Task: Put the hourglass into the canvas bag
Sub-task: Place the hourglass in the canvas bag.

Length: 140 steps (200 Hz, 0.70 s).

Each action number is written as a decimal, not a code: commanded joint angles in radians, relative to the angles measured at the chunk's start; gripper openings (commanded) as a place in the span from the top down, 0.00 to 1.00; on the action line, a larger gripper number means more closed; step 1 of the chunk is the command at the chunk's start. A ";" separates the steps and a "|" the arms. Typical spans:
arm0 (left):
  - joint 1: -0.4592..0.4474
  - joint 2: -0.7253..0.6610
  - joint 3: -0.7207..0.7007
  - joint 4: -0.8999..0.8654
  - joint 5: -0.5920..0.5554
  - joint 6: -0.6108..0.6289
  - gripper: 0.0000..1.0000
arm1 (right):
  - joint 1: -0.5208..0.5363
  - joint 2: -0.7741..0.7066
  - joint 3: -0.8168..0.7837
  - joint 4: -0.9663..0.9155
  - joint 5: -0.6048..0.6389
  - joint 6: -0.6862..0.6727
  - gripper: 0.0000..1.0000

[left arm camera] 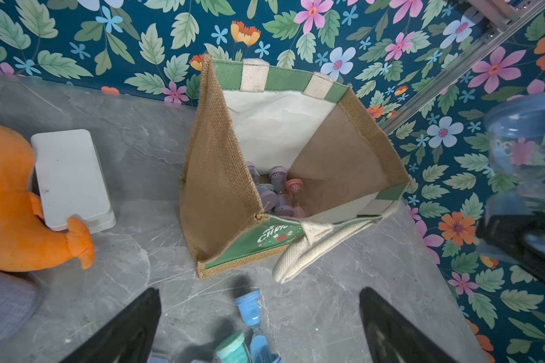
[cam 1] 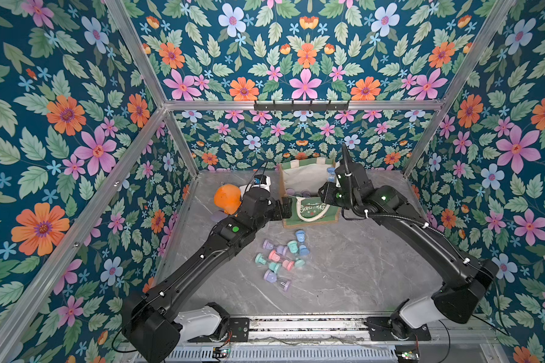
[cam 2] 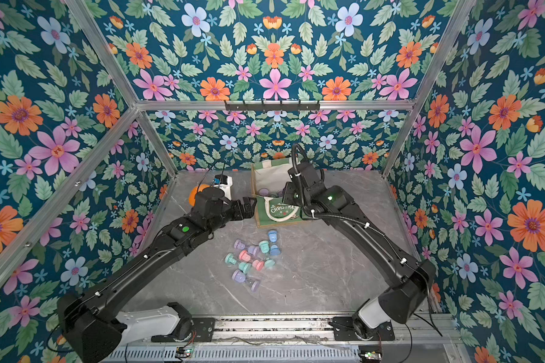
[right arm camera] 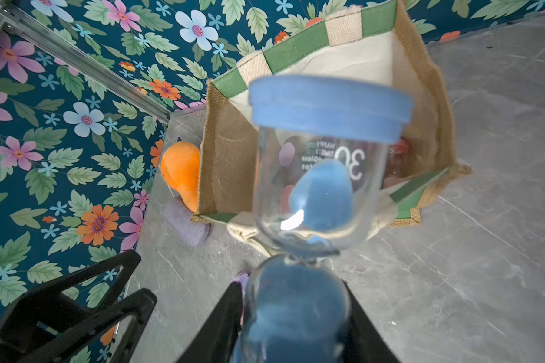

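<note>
While the right gripper (right arm camera: 291, 292) is clamping its two black fingers on the lower bulb of the blue hourglass (right arm camera: 323, 188), the upper bulb and its blue cap are sticking out past the fingertips, pointing toward the open mouth of the canvas bag (right arm camera: 227, 163). Blue sand is sitting in both bulbs, and a white "30" is showing on the glass. In a top view the hourglass (cam 1: 330, 174) is hanging clear of the table (cam 1: 359, 267) at the bag's right-hand rim, at the tip of the right arm. Whether it is over the opening or just beside the rim I cannot tell.

The canvas bag (left arm camera: 221, 176) is standing upright near the back wall with its mouth gaping, its cream lining showing and one rope handle drooping over the green printed front. Other hourglasses (left arm camera: 277, 176), purple and pink, are lying at the bottom of it.

The left gripper (left arm camera: 258, 292) is holding its fingers wide apart with nothing between them. In both top views it is hovering at the bag's front left corner (cam 2: 249, 204); whether it is touching the fabric I cannot tell.

Loose hourglasses (cam 1: 283, 254) are lying in a cluster on the table in front of the bag, between the two arms. An orange plush toy (left arm camera: 10, 201) and a white box (left arm camera: 70, 176) are sitting to the bag's left, touching each other.
</note>
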 commanded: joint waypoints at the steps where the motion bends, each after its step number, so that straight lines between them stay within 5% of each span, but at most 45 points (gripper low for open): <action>1: 0.023 0.028 0.012 0.075 0.067 -0.009 0.00 | -0.039 0.069 0.067 0.000 -0.048 -0.052 0.75; 75: 0.069 0.151 0.043 0.162 0.129 -0.047 0.00 | -0.111 0.436 0.353 -0.087 -0.068 -0.077 0.77; 140: 0.076 0.198 0.048 0.202 0.151 -0.037 0.00 | -0.159 0.631 0.454 -0.140 -0.068 -0.080 0.77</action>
